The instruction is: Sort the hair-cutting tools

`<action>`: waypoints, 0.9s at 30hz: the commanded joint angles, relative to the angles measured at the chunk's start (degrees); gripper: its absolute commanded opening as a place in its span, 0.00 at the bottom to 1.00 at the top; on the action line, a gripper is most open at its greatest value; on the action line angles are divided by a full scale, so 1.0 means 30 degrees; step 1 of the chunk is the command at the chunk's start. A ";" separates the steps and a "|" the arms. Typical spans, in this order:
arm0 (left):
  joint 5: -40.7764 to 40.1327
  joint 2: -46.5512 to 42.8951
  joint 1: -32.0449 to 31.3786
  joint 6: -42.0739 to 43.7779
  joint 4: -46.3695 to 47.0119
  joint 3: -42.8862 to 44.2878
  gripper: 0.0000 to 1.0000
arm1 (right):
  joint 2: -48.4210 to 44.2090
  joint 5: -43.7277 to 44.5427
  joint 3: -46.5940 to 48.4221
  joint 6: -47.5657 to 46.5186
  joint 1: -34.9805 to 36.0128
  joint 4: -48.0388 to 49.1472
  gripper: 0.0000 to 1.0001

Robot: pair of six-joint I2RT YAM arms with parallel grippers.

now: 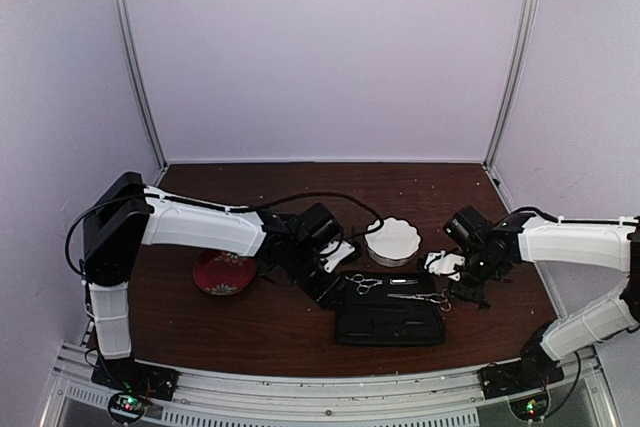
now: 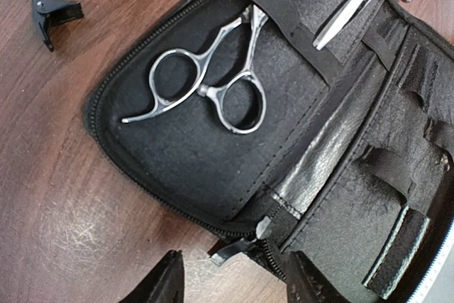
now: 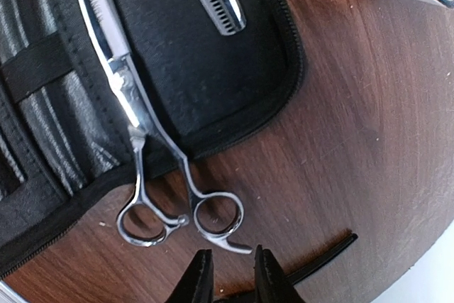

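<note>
Hovering right hand (image 3: 233, 269) | scissors (image 3: 137, 131) rings just ahead | blades on case (image 3: 177, 62)

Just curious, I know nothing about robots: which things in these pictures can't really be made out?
Left wrist view: the tucked scissors have their blades hidden under the case strap.
Right wrist view: the overhanging scissors have their blade tips cut off by the top edge.
Right wrist view: a thin black thing runs behind the right pincer; what it is is unclear.
Top view: the red plate is too small to show its pattern in detail.
</note>
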 commanded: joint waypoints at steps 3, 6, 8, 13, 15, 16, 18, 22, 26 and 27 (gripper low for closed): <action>0.0357 -0.0212 0.0061 -0.0308 0.0708 -0.0253 0.52 | 0.1491 -0.1682 0.1310 -0.0135 -0.1133 0.0759 0.20; 0.0413 -0.0177 0.0045 -0.0309 0.0740 -0.0290 0.52 | 0.2161 -0.1940 0.1643 -0.0273 -0.1379 0.0801 0.19; 0.0415 -0.0152 0.0044 -0.0272 0.0765 -0.0290 0.52 | 0.2493 -0.2003 0.1722 -0.0377 -0.1450 0.0929 0.19; 0.0415 -0.0123 0.0047 -0.0257 0.0827 -0.0320 0.52 | 0.3255 -0.1967 0.1830 -0.0579 -0.1536 0.0849 0.19; 0.0415 -0.0084 0.0043 -0.0250 0.0831 -0.0294 0.52 | 0.3362 -0.2009 0.1820 -0.0635 -0.1555 0.0801 0.19; 0.0437 -0.0074 0.0042 -0.0235 0.0828 -0.0291 0.52 | 0.3393 -0.2045 0.1837 -0.0660 -0.1571 0.0736 0.19; 0.0443 -0.0017 0.0066 -0.0221 0.0828 -0.0290 0.51 | 0.3354 -0.2142 0.1812 -0.0714 -0.1595 0.0563 0.18; 0.0474 0.0032 0.0043 -0.0199 0.0828 -0.0290 0.51 | 0.3173 -0.3001 0.1699 -0.1096 -0.1599 -0.0036 0.18; 0.0495 0.0063 0.0043 -0.0138 0.0813 -0.0232 0.51 | 0.3449 -0.3547 0.1645 -0.1339 -0.1615 -0.0287 0.18; 0.0502 0.0040 0.0057 -0.0134 0.0785 -0.0232 0.51 | 0.3494 -0.3629 0.1621 -0.1389 -0.1623 -0.0352 0.18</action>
